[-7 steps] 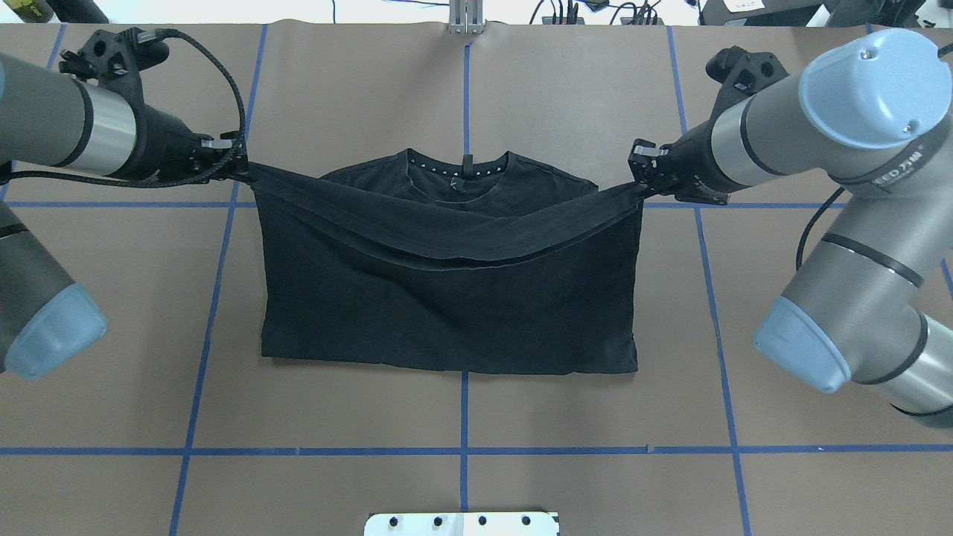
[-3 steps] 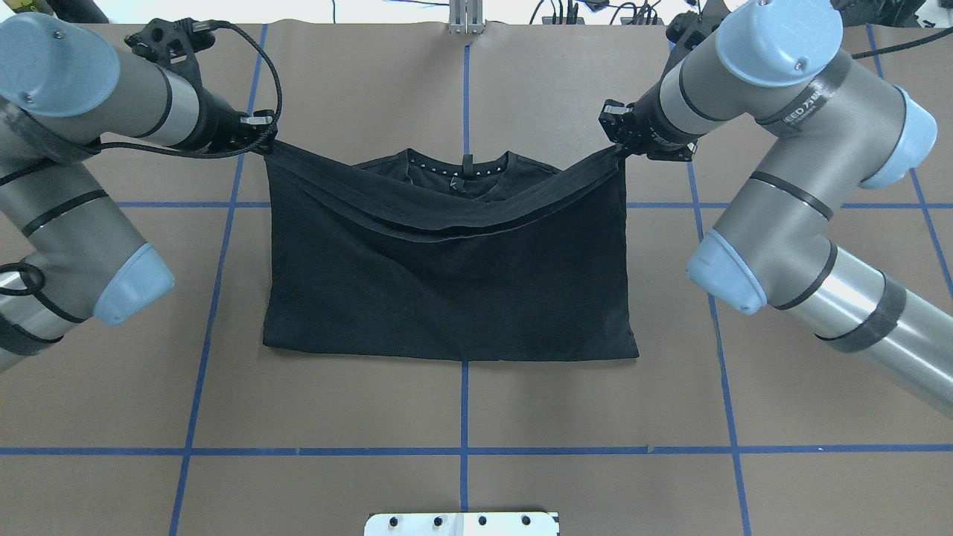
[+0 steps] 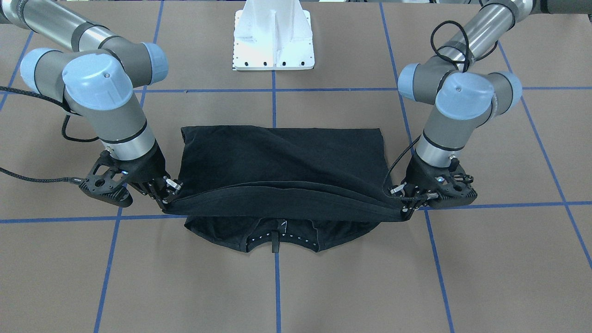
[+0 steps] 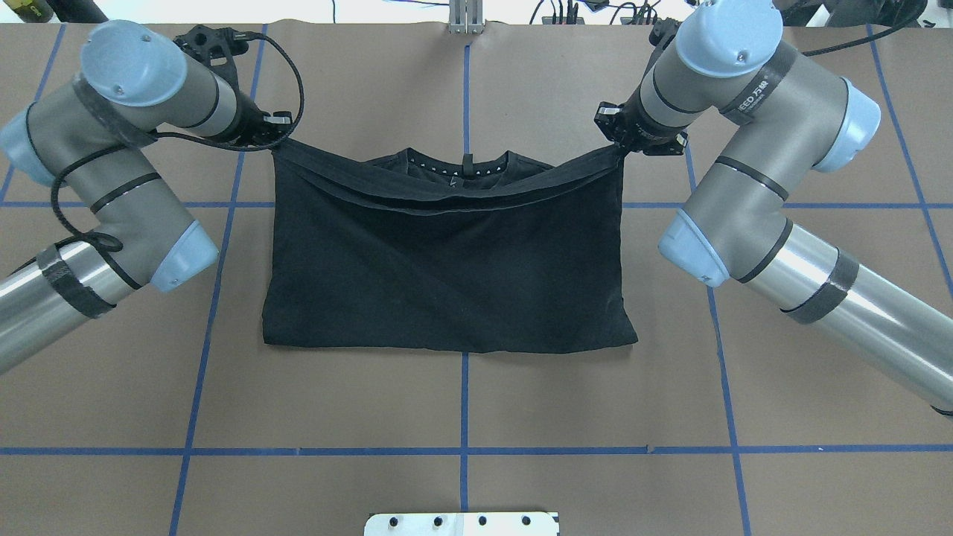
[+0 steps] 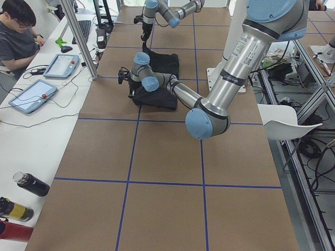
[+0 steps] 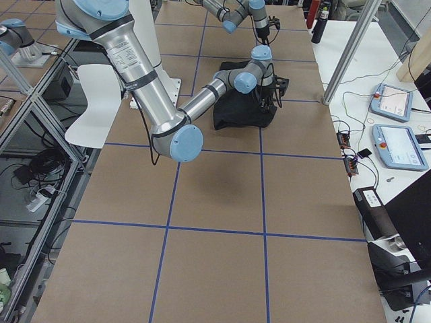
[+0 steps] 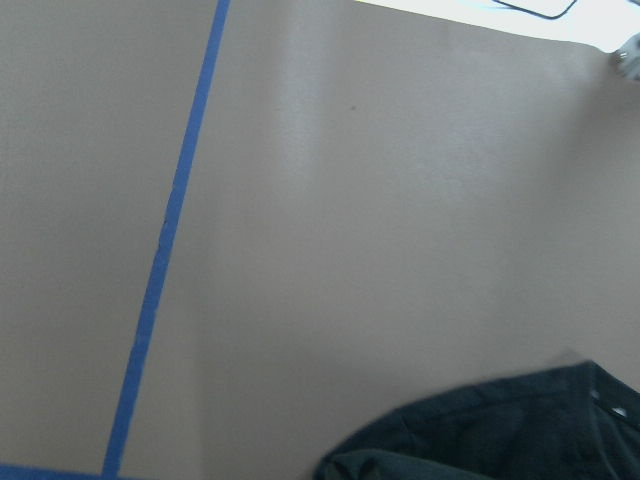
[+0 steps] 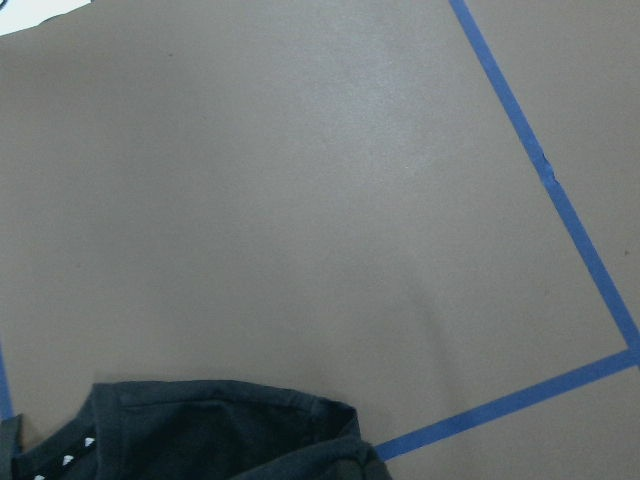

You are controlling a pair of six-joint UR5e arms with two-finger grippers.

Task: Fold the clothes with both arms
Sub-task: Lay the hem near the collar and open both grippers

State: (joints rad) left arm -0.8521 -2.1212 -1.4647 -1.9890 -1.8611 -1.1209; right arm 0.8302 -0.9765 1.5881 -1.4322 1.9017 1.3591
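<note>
The black T-shirt (image 4: 447,260) lies in the middle of the brown table, folded over itself, its collar (image 4: 461,167) showing at the far side. My left gripper (image 4: 277,141) is shut on the left corner of the raised hem. My right gripper (image 4: 616,146) is shut on the right corner. The hem hangs between them in a shallow sag just short of the collar. In the front-facing view the left gripper (image 3: 403,207) is on the right, the right gripper (image 3: 169,198) on the left, and the collar (image 3: 277,238) pokes out below the hem. Each wrist view shows a bit of shirt (image 7: 500,430) (image 8: 200,435).
Blue tape lines (image 4: 463,450) grid the table. The white pedestal base (image 3: 273,41) stands on the robot's side. A metal post (image 4: 465,18) and cables sit at the far edge. A person (image 5: 15,36) sits at a side table with tablets (image 5: 60,65) and bottles (image 5: 31,184).
Both grippers have carried the hem away from the robot and slightly inward, toward the collar. The top layer now covers more of the shirt and the near fold edge has shifted farther away.
</note>
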